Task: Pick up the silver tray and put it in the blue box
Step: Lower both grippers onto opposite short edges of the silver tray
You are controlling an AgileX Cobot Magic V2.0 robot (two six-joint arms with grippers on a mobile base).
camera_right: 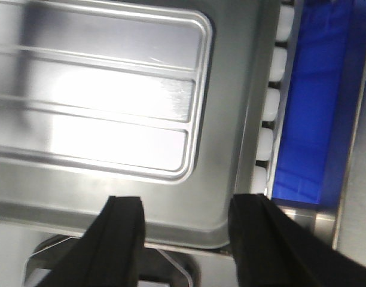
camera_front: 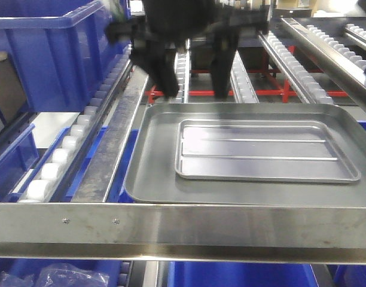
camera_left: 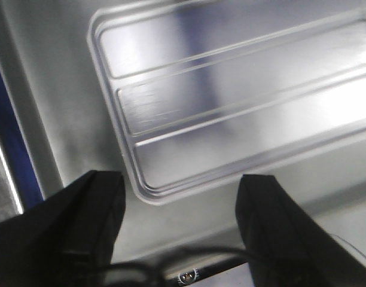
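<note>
Two grippers, both spread wide, both holding nothing. The left gripper (camera_left: 182,179) is hovering with a rounded corner of the silver tray (camera_left: 231,101) lying just ahead of its fingertips, roughly between the two fingers. No contact is showing. The right gripper (camera_right: 186,206) is mirroring that at the tray's other end. That corner is sitting ahead and toward its inner side, with white rollers (camera_right: 271,107) and something blue running along its outer side.

The silver tray is lying flat inside the larger dark-grey tray (camera_front: 150,179), apart from its rim all round. So it is only offering its thin raised lip, and only from above. That is probably why the arms are working opposite ends with jaws wide: pinching both ends should be keeping a shallow, slick tray level on the lift.

The blue box (camera_front: 57,54) is standing beside the roller lane, a short way from the tray. By my read of the front view, that is off the left gripper's outer side.

I'm judging this as pre-grasp, with nothing lifted yet. The next move is needing a drop onto the lip. One risk is a finger catching the dark-grey tray's rim instead. Another is the lip slipping out.
</note>
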